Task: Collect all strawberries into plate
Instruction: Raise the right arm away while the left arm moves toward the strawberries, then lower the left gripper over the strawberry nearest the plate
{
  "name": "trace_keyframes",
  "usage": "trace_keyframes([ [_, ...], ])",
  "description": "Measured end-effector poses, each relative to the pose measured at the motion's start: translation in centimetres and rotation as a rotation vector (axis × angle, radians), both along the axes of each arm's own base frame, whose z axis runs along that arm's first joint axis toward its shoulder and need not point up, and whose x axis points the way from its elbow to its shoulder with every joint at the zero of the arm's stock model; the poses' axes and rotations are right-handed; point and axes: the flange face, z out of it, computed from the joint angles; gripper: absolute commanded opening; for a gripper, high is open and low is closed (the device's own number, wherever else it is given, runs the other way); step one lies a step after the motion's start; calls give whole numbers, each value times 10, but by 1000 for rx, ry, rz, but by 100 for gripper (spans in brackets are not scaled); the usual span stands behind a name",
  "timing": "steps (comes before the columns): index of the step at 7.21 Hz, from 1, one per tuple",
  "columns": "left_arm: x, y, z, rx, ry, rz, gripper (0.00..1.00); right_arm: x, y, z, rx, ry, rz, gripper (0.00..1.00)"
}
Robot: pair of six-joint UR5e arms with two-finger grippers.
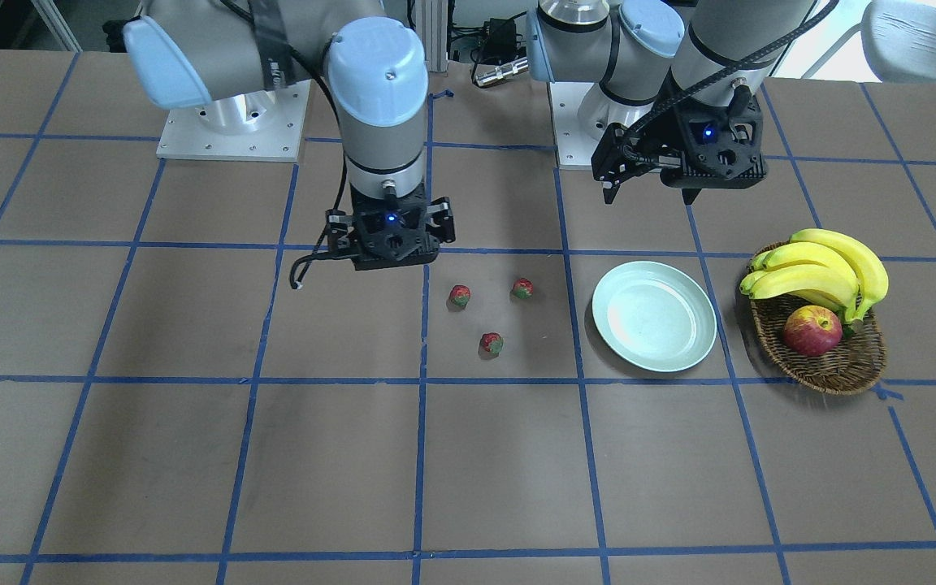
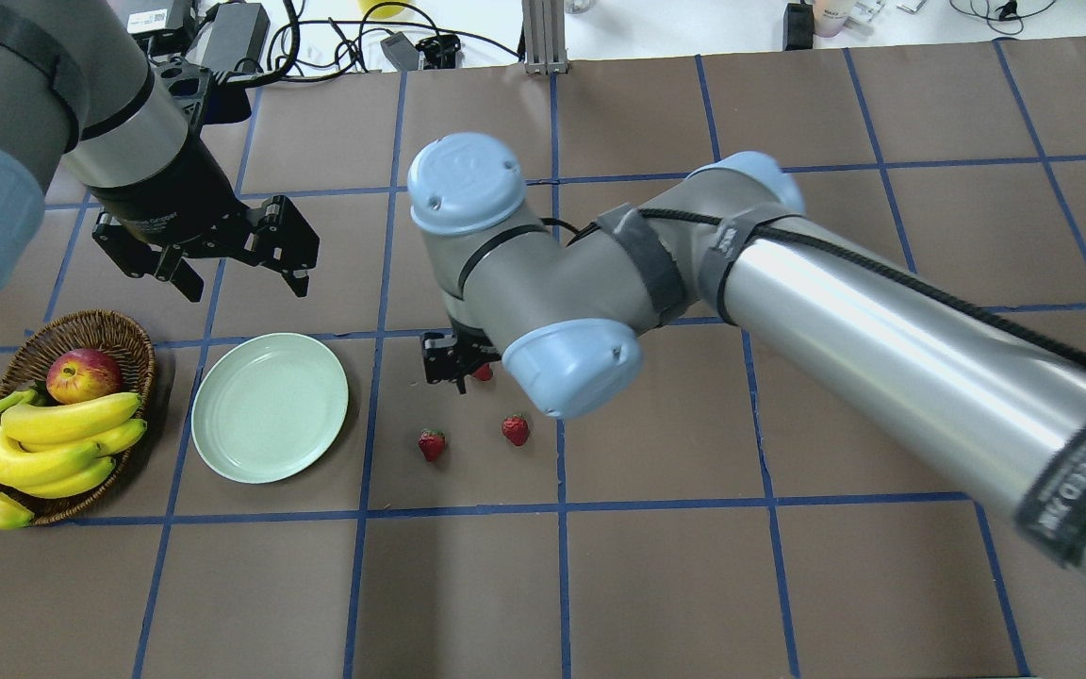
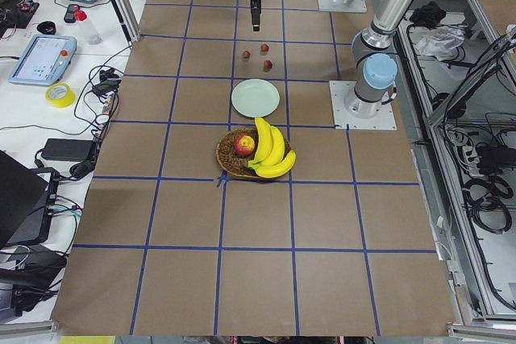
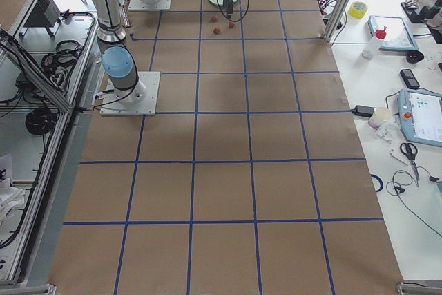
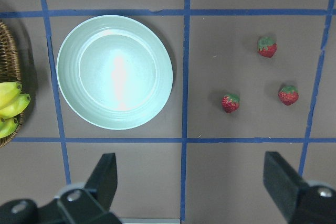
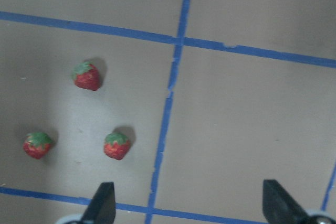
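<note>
Red skin under a green leafy cap: the nearest strawberry [image 1: 491,343] lies on the brown tabletop [image 1: 468,471] at 6 o'clock of a loose trio in the front-facing view. The left strawberry [image 1: 459,295] sits at 10 o'clock and the plate-side strawberry [image 1: 522,288] at 2 o'clock. All three are apart from one another and outside the plate. In the left wrist view each berry's long axis runs roughly from 12 to 6 o'clock, cap toward 12 and pointed tip toward 6. The plate-side one leans its cap slightly toward 1 o'clock.

The plate [image 1: 699,341] is pale mint green, round and glossy with a raised rim. It lies flat at 3 o'clock from the berries, just across a blue tape line [image 1: 575,325]. Further along at 3 o'clock, a brown wicker basket [image 1: 842,378] holds a red-yellow apple [image 1: 812,331] and a bunch of yellow bananas [image 1: 821,268].

Farther back, the right pincer [image 6: 190,203] hovers above the tabletop at 10 o'clock of the trio, fingers spread wide, grasping nothing. The left pincer [image 1: 649,191] hangs at 12 o'clock of the plate, likewise released and empty.
</note>
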Motion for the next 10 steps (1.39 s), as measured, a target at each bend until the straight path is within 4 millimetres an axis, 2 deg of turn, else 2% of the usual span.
trace_keyframes([
  [2,1,-3,0,-10,4,1,100,-66,-17,36,-30,15,-58,100],
  [3,3,-5,-1,-16,7,7,100,-87,-23,53,-49,24,-77,100],
  [5,3,-10,-7,-12,18,29,100,-101,-31,106,-92,21,-91,100],
  [6,1,-13,-11,-4,31,67,100,-103,-28,126,-95,21,-83,100],
  [8,-9,-12,-29,22,41,89,100,-106,-14,139,-85,20,-62,100],
  [10,-39,0,-64,14,37,42,100,-108,-2,147,-94,22,-60,100],
])
